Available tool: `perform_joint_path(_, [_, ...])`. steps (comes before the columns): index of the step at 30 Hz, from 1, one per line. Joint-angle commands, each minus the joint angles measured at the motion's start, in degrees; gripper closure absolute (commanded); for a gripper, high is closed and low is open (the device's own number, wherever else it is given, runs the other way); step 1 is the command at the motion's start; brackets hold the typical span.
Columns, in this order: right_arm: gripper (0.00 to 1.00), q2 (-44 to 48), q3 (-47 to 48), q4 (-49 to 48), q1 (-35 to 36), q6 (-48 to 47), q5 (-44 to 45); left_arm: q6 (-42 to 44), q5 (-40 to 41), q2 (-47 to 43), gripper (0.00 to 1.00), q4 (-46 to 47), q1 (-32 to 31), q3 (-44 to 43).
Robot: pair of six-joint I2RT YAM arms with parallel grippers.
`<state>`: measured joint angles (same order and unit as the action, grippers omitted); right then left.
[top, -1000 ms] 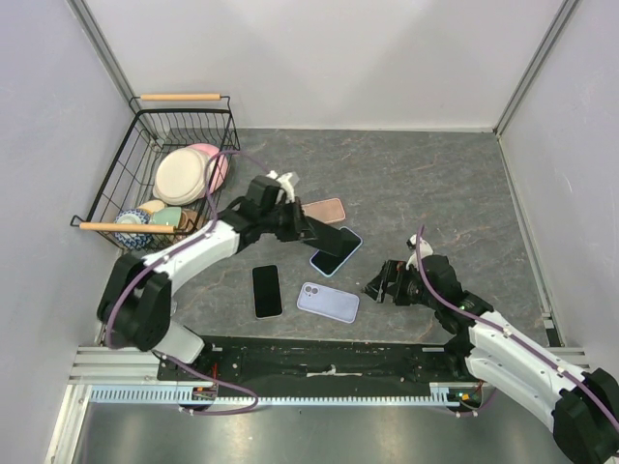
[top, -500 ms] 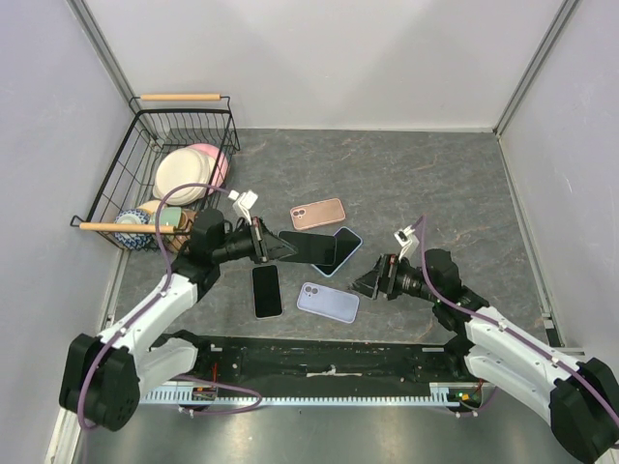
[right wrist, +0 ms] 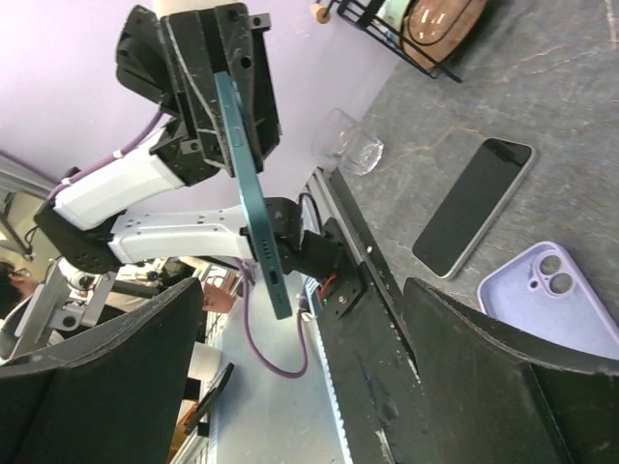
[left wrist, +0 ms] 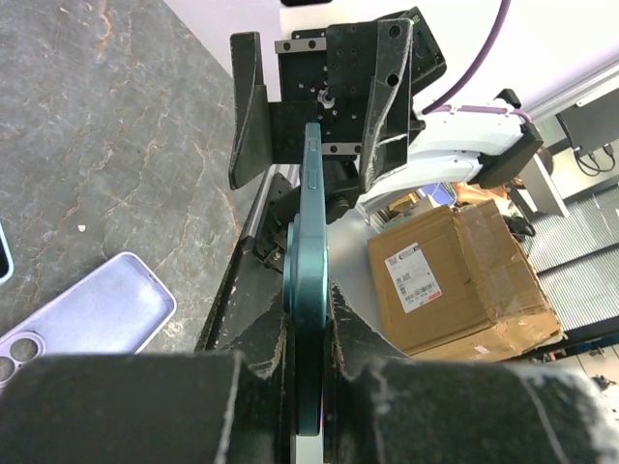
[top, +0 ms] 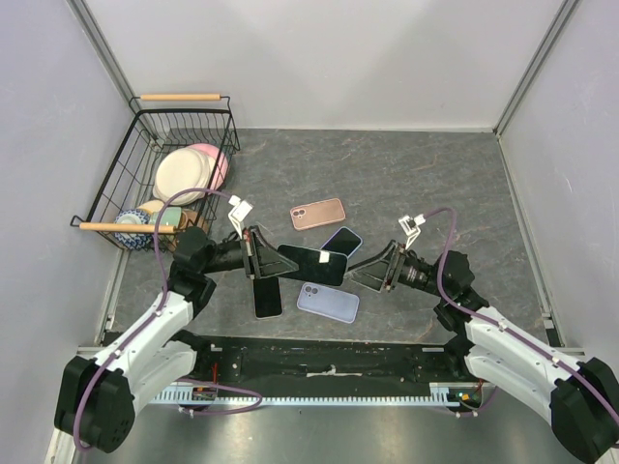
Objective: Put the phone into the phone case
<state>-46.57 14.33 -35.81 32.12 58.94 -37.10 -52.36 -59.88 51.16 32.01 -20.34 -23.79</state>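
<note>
While the lavender case [top: 328,302] lies flat by the table's near edge beside a black phone [top: 267,290], the teal phone [top: 311,264] hangs edge-up in the air just above them. The left gripper [top: 263,261] is clamped on 1 end. The right gripper [top: 365,274] has its jaws spread either side of the other end, so I'd guess a handoff. Farther out sit a blue-rimmed phone [top: 340,241], a pink one [top: 318,213], and a wire basket [top: 182,98] in the far-left corner. Nothing covers the case.

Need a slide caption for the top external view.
Left gripper holds the phone out toward the open right gripper; the lilac case lies flat on the table.
</note>
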Motion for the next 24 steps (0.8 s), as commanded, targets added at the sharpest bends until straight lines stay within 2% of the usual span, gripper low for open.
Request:
perform_joint_path(1, [0.10,0.34,1.40,-7.17,1.19,2.67,-0.69,-3.80,-2.79,-1.41,0.98,7.01,0.12,0.50])
perform_joint_path(7, [0.16,-2.12,1.67,-10.41,3.82,3.02,0.19,-4.42,-2.70,-1.41,0.98,7.98,0.12,0.85])
perform_joint_path(8, [0.28,-2.39,1.76,-10.77,4.09,2.94,0.36,-4.59,-2.70,-1.41,0.98,8.24,0.12,0.85])
perform_joint_path(9, [0.34,-2.91,1.58,-10.77,4.61,2.94,0.62,-4.77,-2.70,-1.41,0.98,8.33,0.12,0.94])
perform_joint_path(18, [0.41,-4.41,1.58,-14.02,5.59,4.17,2.47,-4.95,-2.88,-0.97,0.98,8.86,0.12,1.73])
perform_joint_path(23, [0.64,-6.07,1.93,-14.90,5.67,4.43,3.35,-5.12,-3.32,-0.88,0.98,9.30,0.04,1.99])
perform_joint_path(24, [0.66,-6.34,2.11,-14.99,5.76,4.34,3.00,-5.21,-3.40,-0.97,0.98,9.30,0.04,1.99])
